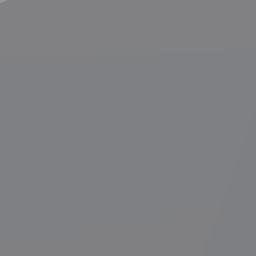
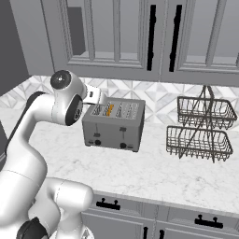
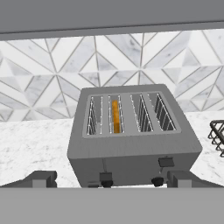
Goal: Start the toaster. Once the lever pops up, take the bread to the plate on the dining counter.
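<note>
Marble wall counter (image 2: 140,172) bears toaster (image 2: 113,124); bread (image 3: 115,116) inside

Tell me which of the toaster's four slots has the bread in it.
The second slot from the left as the hand view shows the toaster: it holds the orange-brown bread edge, while the other three slots show bare wire guides.

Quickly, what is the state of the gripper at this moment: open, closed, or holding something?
Gripper: open wide and holding nothing, in front of the toaster.
</note>
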Motion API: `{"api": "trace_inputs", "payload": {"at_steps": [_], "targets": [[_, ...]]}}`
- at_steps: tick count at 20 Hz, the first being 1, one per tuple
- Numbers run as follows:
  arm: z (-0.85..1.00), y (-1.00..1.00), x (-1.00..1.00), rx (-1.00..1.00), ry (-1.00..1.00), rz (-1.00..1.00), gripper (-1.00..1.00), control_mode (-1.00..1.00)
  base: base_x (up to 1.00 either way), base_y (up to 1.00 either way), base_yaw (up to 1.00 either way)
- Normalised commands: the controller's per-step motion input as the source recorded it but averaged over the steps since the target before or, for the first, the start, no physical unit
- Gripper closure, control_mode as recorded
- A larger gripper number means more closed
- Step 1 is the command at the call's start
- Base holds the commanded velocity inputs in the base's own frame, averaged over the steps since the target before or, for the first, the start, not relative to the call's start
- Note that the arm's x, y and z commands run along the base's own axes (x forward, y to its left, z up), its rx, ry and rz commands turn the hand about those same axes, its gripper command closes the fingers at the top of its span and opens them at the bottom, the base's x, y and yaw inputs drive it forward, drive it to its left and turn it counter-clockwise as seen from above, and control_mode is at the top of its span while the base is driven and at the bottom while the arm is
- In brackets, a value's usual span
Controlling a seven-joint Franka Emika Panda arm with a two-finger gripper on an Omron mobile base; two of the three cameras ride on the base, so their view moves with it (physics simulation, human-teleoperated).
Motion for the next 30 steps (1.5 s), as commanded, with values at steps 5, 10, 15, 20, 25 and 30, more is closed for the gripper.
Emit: {"api": "trace_inputs", "payload": {"at_steps": [5,10,15,20,25,30], "targets": [[0.0,0.0,0.0,0.0,0.0,0.0,-1.0,-1.0,0.0,0.0,0.0],[0.0,0.0,0.0,0.0,0.0,0.0,-1.0,-1.0,0.0,0.0,0.0],[0.0,0.0,0.0,0.0,0.0,0.0,-1.0,-1.0,0.0,0.0,0.0],[0.0,0.0,0.0,0.0,0.0,0.0,-1.0,-1.0,0.0,0.0,0.0],[0.0,0.0,0.0,0.0,0.0,0.0,-1.0,-1.0,0.0,0.0,0.0],[0.0,0.0,0.0,0.0,0.0,0.0,-1.0,-1.0,0.0,0.0,0.0]]}}
